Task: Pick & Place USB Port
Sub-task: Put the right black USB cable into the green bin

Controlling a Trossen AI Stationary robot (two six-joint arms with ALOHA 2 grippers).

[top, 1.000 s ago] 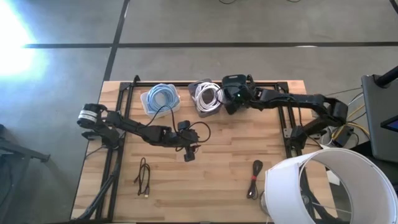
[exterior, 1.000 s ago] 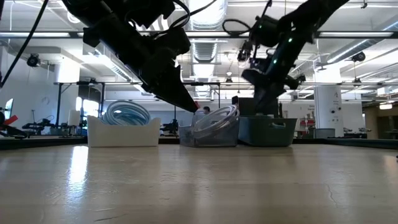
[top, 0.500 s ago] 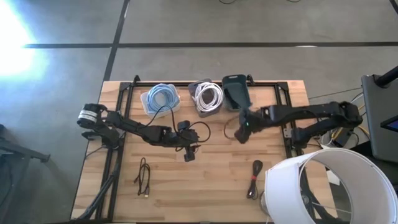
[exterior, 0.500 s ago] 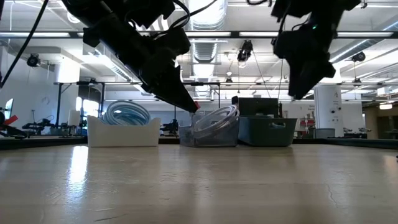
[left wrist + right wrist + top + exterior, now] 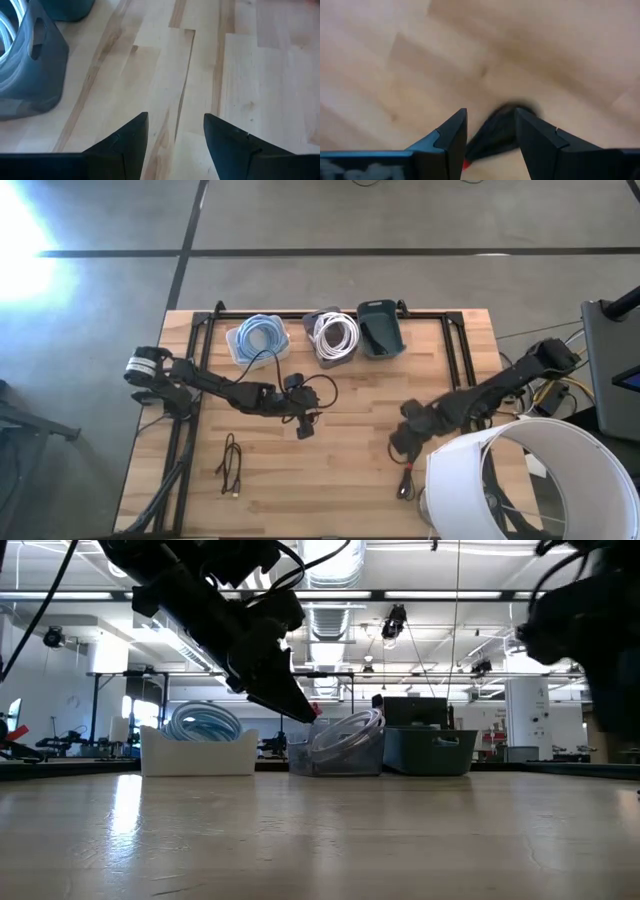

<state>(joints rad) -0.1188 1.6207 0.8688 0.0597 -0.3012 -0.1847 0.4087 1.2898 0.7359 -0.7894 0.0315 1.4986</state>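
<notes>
Hovering empty with jaws apart, the right gripper (image 5: 403, 442) nears the black cable (image 5: 408, 466) at five o'clock; left gripper (image 5: 305, 427) waits open mid-surface; nothing held now.

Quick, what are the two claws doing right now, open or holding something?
Left gripper: open, empty, above the table.
Right gripper: open, holding nothing, over a black cable.

A black USB cable (image 5: 407, 467) lies on the wooden table in the lower right of the high view, loosely bunched and running top to bottom. A second black USB cable (image 5: 231, 465) lies flat at lower left, folded into a narrow loop, well apart from the first.
</notes>
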